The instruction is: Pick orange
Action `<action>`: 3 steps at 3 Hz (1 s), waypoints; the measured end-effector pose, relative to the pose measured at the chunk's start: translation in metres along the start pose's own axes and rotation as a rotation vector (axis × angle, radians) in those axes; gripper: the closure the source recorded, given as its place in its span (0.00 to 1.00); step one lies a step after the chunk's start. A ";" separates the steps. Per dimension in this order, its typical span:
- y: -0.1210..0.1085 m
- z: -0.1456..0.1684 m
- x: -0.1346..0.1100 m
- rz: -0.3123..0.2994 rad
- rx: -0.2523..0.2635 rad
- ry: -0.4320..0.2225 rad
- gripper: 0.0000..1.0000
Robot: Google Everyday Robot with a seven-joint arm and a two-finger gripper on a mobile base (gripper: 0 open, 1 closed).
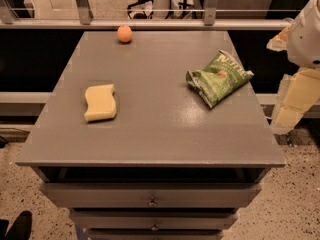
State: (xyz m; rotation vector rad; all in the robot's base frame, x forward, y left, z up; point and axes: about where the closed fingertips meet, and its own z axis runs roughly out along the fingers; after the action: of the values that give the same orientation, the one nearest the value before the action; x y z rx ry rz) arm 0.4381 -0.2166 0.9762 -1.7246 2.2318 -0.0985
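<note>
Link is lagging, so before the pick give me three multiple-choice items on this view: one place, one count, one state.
1. Where on the cabinet top is the orange? A) front edge B) near right corner C) far edge, left of centre
2. How many items lie on it? A) two B) three C) five
3. What is the orange's state? A) lying free B) lifted off the top C) cut in half
Answers: 1 C, it sits by the far rim; 2 B, orange, yellow sponge and green snack bag; 3 A, the hand is off the right side, apart from it.
</note>
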 end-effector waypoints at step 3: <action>-0.033 0.048 -0.053 -0.070 -0.027 -0.096 0.00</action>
State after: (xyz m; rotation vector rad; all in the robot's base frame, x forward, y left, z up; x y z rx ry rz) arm 0.4945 -0.1687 0.9499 -1.7832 2.1143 -0.0022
